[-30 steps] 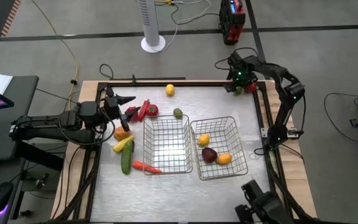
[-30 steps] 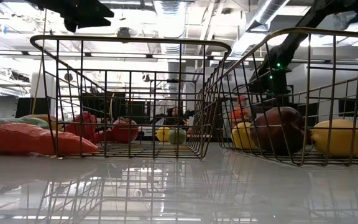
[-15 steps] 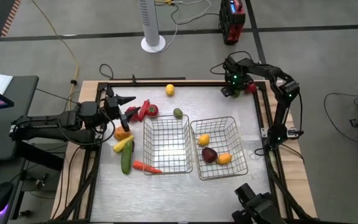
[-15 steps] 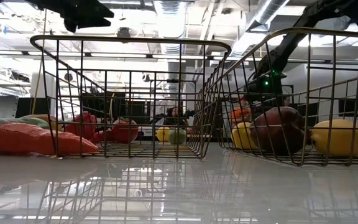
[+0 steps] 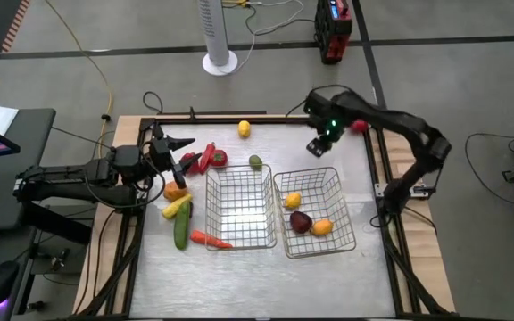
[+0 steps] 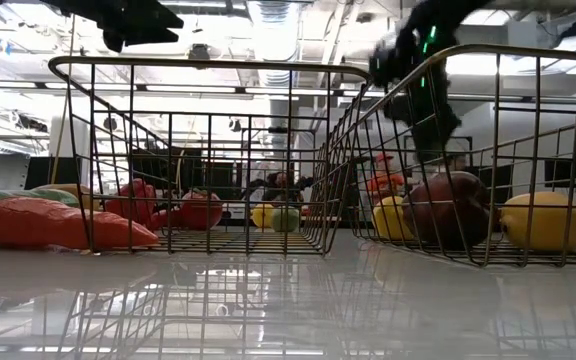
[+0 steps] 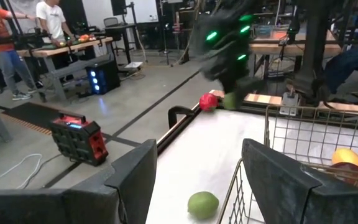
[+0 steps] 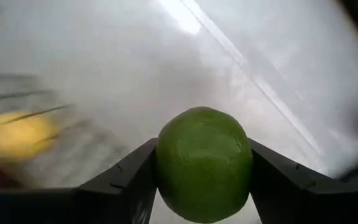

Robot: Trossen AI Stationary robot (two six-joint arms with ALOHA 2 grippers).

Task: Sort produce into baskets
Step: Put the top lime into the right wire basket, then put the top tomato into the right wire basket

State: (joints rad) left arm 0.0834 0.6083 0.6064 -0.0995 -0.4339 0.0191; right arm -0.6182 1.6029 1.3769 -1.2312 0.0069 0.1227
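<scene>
Pale table [image 5: 257, 267], two wire baskets [image 5: 239, 207] side by side, loose produce [image 5: 182, 225] (perhaps ten pieces) mostly left

In the right wrist view the yellow fruit [image 8: 14, 134] and basket wires [image 8: 23, 113] are smeared by blur. The lime [image 8: 204, 163] is cut off by the frame's lower edge.

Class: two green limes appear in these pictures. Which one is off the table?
The lime clamped in the right gripper jaws, above the table; the other lime lies on the table behind the left basket.
</scene>
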